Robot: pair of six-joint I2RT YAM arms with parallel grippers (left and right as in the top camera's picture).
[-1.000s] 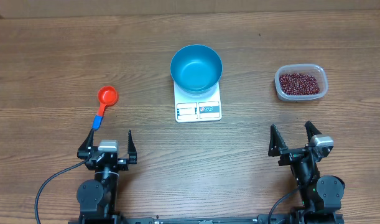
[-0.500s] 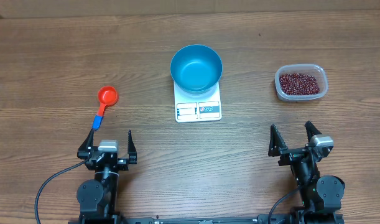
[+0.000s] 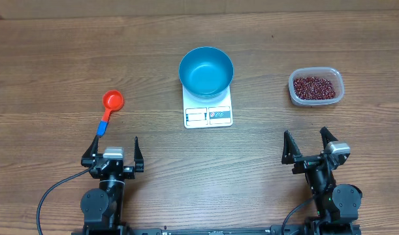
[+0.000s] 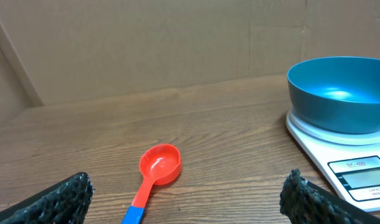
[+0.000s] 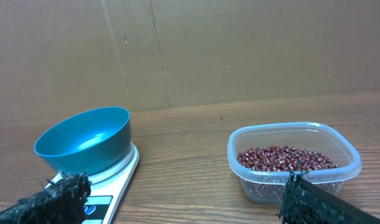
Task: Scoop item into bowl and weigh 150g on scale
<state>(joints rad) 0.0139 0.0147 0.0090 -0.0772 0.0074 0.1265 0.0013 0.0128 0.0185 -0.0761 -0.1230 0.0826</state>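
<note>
The blue bowl (image 3: 206,71) (image 4: 340,91) (image 5: 84,140) stands empty on the white scale (image 3: 208,114) (image 4: 345,163) (image 5: 118,177) at mid-table. Dark red-brown beans (image 3: 313,87) (image 5: 283,158) fill a clear plastic container (image 3: 316,87) (image 5: 294,158) at the right. A red scoop with a blue handle end (image 3: 110,108) (image 4: 153,176) lies on the left. My left gripper (image 3: 113,147) (image 4: 188,194) is open near the front edge, just in front of the scoop's handle. Open too and holding nothing, my right gripper (image 3: 308,142) (image 5: 185,193) sits near the front right, short of the container.
A brown cardboard wall (image 4: 177,43) (image 5: 239,50) stands behind the wooden table (image 3: 55,59). Black cables (image 3: 52,196) run from the arm bases at the front edge.
</note>
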